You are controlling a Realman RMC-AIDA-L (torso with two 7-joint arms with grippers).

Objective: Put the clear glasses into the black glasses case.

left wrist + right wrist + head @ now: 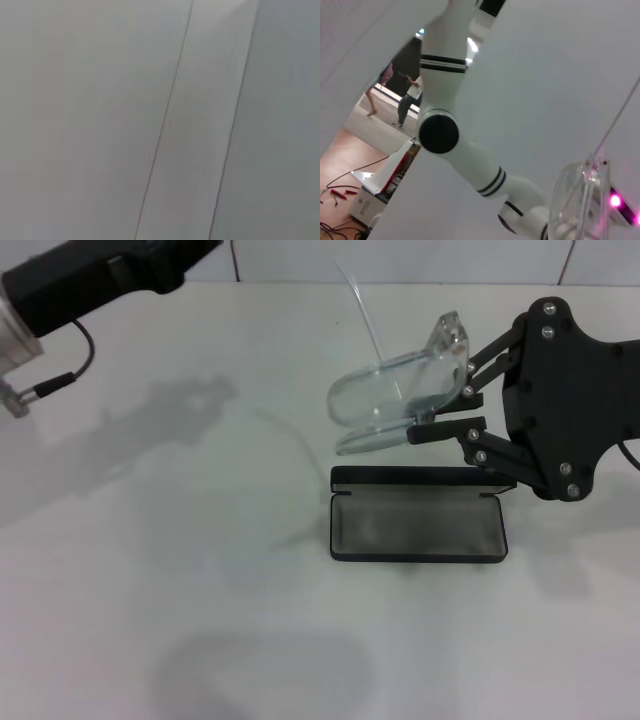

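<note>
Broadly, we see a white bench [150,540] spanning the head view, with our left arm raised over its far-left corner; we cannot tell the state of the left hand, and its wrist view shows only a plain grey surface. Next in size, our black right hand [440,405] reaches in from the right, its fingers closed on the fully transparent plastic wraparound glasses [390,400], which hang clear of the bench, tilted, with one thin temple arm pointing up and away. Directly beneath them lies the slim rectangular black hinged glasses case [418,525], open, its grey lining facing up. In the right wrist view, the clear lens [575,200] appears close against the camera.
</note>
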